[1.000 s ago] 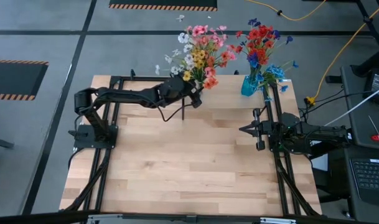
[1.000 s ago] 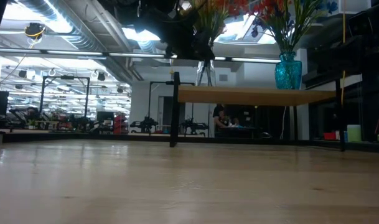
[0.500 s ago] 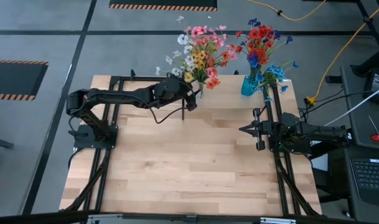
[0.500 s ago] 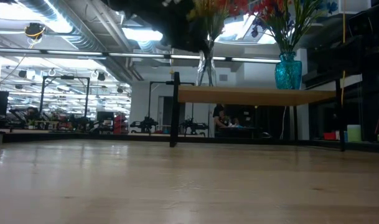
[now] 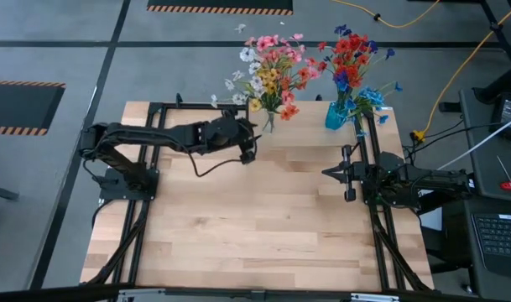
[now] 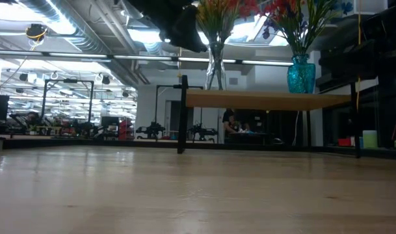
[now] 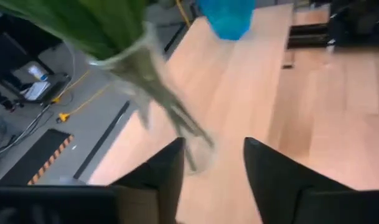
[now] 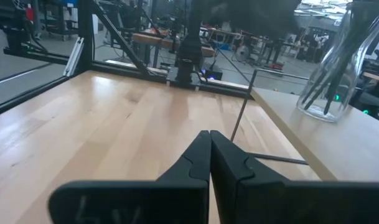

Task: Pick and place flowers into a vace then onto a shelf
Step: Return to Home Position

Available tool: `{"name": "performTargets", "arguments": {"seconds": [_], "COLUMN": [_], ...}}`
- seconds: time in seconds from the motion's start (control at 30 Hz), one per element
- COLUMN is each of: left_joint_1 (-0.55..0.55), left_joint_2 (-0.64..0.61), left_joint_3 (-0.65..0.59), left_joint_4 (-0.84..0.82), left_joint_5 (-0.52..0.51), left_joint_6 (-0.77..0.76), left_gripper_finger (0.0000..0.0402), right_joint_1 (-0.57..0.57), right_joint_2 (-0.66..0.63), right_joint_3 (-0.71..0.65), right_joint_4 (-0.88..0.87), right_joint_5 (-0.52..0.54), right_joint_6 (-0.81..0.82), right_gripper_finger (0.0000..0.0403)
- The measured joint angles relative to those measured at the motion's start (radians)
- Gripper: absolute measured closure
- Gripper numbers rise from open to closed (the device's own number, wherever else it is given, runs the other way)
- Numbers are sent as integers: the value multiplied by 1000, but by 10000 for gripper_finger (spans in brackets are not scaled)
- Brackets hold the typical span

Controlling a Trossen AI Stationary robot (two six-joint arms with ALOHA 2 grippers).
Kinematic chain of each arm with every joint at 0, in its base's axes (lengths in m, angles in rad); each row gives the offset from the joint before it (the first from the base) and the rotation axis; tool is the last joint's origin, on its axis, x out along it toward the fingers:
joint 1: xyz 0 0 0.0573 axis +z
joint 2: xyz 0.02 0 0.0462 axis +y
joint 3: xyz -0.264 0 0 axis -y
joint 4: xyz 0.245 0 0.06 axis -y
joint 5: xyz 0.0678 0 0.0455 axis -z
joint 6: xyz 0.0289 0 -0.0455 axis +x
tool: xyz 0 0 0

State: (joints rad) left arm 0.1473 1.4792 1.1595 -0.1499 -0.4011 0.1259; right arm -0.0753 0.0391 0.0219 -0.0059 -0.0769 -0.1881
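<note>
A clear glass vase (image 5: 269,124) holding mixed pink, yellow, white and orange flowers (image 5: 270,71) stands on its base on the raised pale shelf (image 6: 269,99), near the shelf's left end. A blue vase (image 5: 336,116) with red and blue flowers (image 5: 351,54) stands farther right on the same shelf. My left gripper (image 5: 248,151) hovers open just left of and nearer than the clear vase (image 7: 170,112), touching nothing. My right gripper (image 5: 335,174) is shut and hangs level over the table's right side, holding nothing.
The wide butcher-block tabletop (image 5: 255,226) lies in front of the shelf. Black frame rails (image 5: 146,193) run along both sides by the arm bases. Thin black posts (image 6: 182,114) carry the shelf. A person (image 6: 229,123) sits far back in the room.
My left gripper has drawn back from the clear vase, toward the table's left and near edges. The clear vase with its flowers stays standing on the shelf.
</note>
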Motion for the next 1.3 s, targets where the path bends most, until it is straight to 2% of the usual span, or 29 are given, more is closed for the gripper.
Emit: {"name": "performTargets", "arguments": {"seconds": [0.17, 0.33, 0.47, 0.57, 0.93, 1.2, 1.3], "left_joint_1": [-31, -54, -51, -33, -10, -10, -10], "left_joint_2": [-22, -124, -258, -367, -781, -1023, -1096], "left_joint_3": [-173, -415, -600, -715, -1029, -1150, -1149], "left_joint_4": [172, 410, 605, 676, 731, 709, 581], "left_joint_5": [1, 23, 181, 257, 265, 265, 265], "left_joint_6": [-13, -43, -36, -37, -88, -79, -98], "left_gripper_finger": [311, 369, 397, 399, 399, 397, 397], "right_joint_1": [0, 0, 0, 0, 0, 0, 0], "right_joint_2": [0, 5, 19, 27, 26, 26, 26], "right_joint_3": [0, 0, 1, 1, 1, 1, 1], "right_joint_4": [0, 0, 2, 3, 1, 0, 0], "right_joint_5": [-1, -2, -2, -2, 5, 6, 7], "right_joint_6": [11, 36, 38, 38, 38, 56, 73], "right_gripper_finger": [395, 395, 395, 395, 395, 395, 395]}}
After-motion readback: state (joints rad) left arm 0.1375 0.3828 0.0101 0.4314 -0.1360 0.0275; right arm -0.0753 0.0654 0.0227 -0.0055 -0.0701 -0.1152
